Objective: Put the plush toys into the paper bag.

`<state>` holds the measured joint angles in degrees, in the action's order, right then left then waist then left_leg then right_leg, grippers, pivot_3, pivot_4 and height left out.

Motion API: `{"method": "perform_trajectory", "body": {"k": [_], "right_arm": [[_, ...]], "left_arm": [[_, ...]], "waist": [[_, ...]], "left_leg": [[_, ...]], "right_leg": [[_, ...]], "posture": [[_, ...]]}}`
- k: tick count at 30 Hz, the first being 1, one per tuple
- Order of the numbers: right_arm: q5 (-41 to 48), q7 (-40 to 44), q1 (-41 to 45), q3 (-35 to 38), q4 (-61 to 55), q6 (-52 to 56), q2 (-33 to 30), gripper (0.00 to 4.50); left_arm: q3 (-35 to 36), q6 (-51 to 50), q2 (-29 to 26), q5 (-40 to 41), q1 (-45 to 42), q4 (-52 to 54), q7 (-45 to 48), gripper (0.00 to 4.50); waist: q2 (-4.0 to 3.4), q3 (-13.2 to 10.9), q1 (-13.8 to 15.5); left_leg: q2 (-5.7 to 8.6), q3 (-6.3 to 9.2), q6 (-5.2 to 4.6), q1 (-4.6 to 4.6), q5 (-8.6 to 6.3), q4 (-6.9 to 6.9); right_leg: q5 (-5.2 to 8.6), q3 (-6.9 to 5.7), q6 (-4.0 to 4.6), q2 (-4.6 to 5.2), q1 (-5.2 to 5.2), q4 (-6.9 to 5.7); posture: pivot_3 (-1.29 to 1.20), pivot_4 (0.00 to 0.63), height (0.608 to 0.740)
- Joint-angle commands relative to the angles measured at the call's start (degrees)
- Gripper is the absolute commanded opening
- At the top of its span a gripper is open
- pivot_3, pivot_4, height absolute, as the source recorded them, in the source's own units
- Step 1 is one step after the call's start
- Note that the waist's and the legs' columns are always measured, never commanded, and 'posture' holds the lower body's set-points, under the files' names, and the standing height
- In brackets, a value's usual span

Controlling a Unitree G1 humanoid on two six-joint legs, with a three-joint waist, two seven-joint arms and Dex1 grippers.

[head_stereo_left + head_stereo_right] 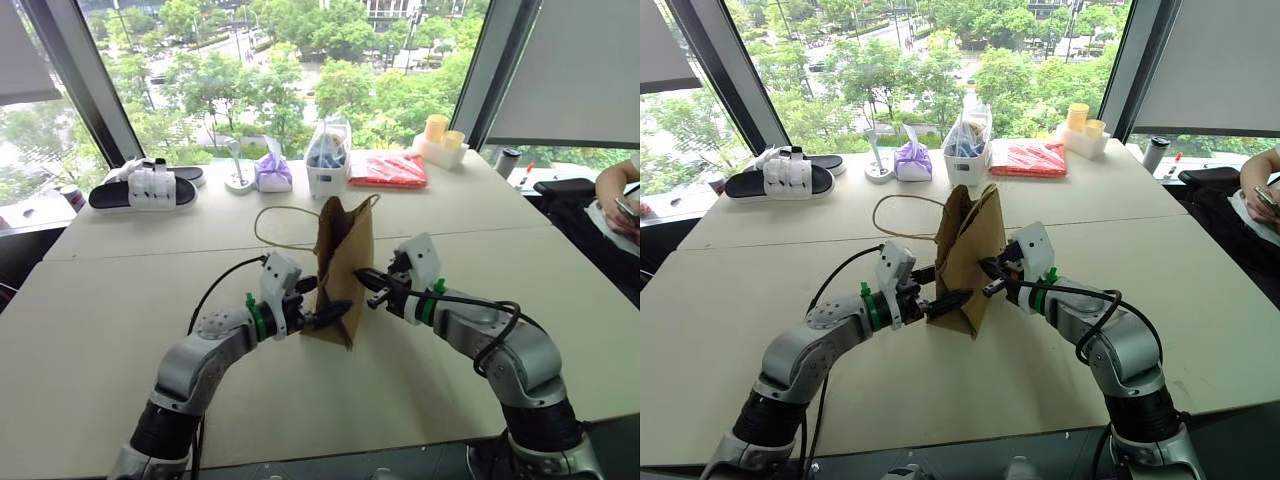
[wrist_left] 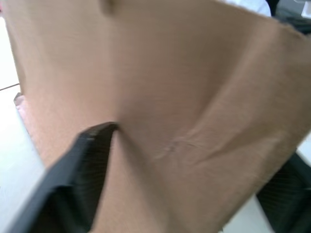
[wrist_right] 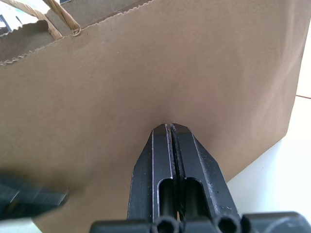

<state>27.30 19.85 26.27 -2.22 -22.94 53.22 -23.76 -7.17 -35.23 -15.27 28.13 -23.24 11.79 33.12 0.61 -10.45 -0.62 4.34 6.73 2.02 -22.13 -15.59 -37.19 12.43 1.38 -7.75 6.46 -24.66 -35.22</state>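
Left gripper (image 1: 335, 314): lower centre-left of the head view, fingers parted, one on each side of a fold in the paper bag's lower left edge; one finger (image 2: 82, 165) lies against the paper. Whether it actually pinches the fold cannot be told.

Paper bag (image 1: 345, 265): centre of frame, upright on the table (image 1: 120, 290), folded narrow, a thin loop handle (image 1: 280, 225) trailing to upper left. Interior hidden.

Right gripper (image 1: 368, 279): centre-right, fingers (image 3: 167, 150) pressed together, tips against the bag's right face; no paper visible between them.

Far table edge, upper frame, left to right: black-and-white sandals (image 1: 145, 187), purple pouch (image 1: 272, 172), clear bag with blue contents (image 1: 328, 150), red packet (image 1: 390, 168).

Right frame edge: a person's arm (image 1: 618, 190), cut off.
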Motion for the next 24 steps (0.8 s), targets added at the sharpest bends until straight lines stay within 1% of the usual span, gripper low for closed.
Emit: {"method": "perform_trajectory", "body": {"k": [1, 4, 6, 9, 12, 16, 18, 20, 24], "right_arm": [[0.0, -0.18, -0.08, -0.02, -3.48, -0.04, 0.27, 0.0], [-0.02, -0.43, -0.53, 0.16, -3.97, 0.23, 0.25, 0.0], [0.08, -0.71, -0.94, 0.55, -4.47, 0.54, 0.14, 0.0], [0.64, -0.99, -2.06, 2.64, -6.36, 1.74, -0.94, 0.0], [3.01, -0.51, -3.19, 8.45, -9.6, 4.47, -3.81, 0.0], [8.47, 1.29, -5.3, 15.98, -15.15, 8.27, -7.59, 0.0], [12.62, 2.74, -7.85, 21.33, -19.65, 10.01, -9.84, 0.0], [15.12, 3.05, -9.69, 24.67, -22.24, 10.89, -11.25, 0.0], [16.23, 1.11, -12.28, 28.34, -24.25, 11.27, -12.84, 0.0]], "left_arm": [[1.83, 1.63, 1.49, -0.25, -0.36, 0.19, -1.9, 2.4], [2.19, 2.05, 2.34, -0.51, -0.97, -0.57, -2.64, 0.81], [2.14, 2.59, 2.59, -0.65, -1.7, -1.45, -1.89, 0.03], [2.28, 2.92, 1.6, -0.22, -5.08, -5.61, 1.84, 0.03], [2.54, 4.07, -1.78, 0.97, -9.74, -11.86, 11.13, 0.03], [2.58, 7.25, -5.38, 0.97, -17.3, -24.1, 23.83, 0.03], [1.52, 12.52, -6.69, -1.5, -24.02, -35.34, 32.18, 0.03], [0.78, 17.98, -6.96, -4.04, -29.22, -44.94, 38.06, 0.03], [0.93, 25.5, -6.08, -7.76, -37.52, -60.73, 45.82, 0.03]], "waist": [[0.0, 0.0, 0.0], [0.0, 0.0, -0.01], [0.0, 0.0, -0.01], [0.0, 0.0, 0.13], [0.0, 0.0, 0.15], [0.0, 0.0, 0.09], [0.0, 0.0, 0.03], [0.04, -0.03, 0.11], [0.05, -0.02, 0.0]], "left_leg": [[0.0, 0.0, 0.0, 0.0, 0.0, 0.0], [0.0, 0.0, 0.0, 0.0, 0.0, 0.0], [0.0, 0.0, 0.0, 0.0, 0.0, 0.0], [0.02, 0.02, 0.0, -0.02, 0.0, -0.04], [0.05, 0.03, 0.0, -0.05, 0.0, -0.09], [0.05, 0.04, -0.02, -0.07, -0.01, -0.08], [0.04, 0.04, -0.06, -0.07, -0.03, -0.05], [0.05, 0.06, -0.07, -0.11, -0.03, -0.07], [0.05, 0.01, -0.12, -0.12, -0.07, -0.11]], "right_leg": [[0.0, 0.0, 0.0, 0.0, 0.0, 0.0], [0.0, 0.0, 0.0, 0.0, 0.0, 0.0], [0.0, 0.0, 0.0, 0.0, 0.0, 0.0], [0.0, -0.02, 0.0, 0.0, 0.01, -0.01], [0.0, -0.04, 0.0, 0.0, 0.03, -0.01], [0.0, -0.07, 0.0, 0.0, 0.03, 0.0], [0.0, -0.11, -0.01, -0.01, 0.03, 0.02], [0.0, -0.17, -0.01, -0.01, 0.03, 0.03], [-0.01, -0.16, -0.02, 0.02, 0.05, 0.08]], "posture": [[0.0, 0.15, 0.74], [0.0, 0.15, 0.74], [0.0, 0.15, 0.74], [0.0, 0.15, 0.74], [0.0, 0.15, 0.74], [0.0, 0.15, 0.74], [0.0, 0.15, 0.74], [0.0, 0.15, 0.74], [0.0, 0.15, 0.74]]}}
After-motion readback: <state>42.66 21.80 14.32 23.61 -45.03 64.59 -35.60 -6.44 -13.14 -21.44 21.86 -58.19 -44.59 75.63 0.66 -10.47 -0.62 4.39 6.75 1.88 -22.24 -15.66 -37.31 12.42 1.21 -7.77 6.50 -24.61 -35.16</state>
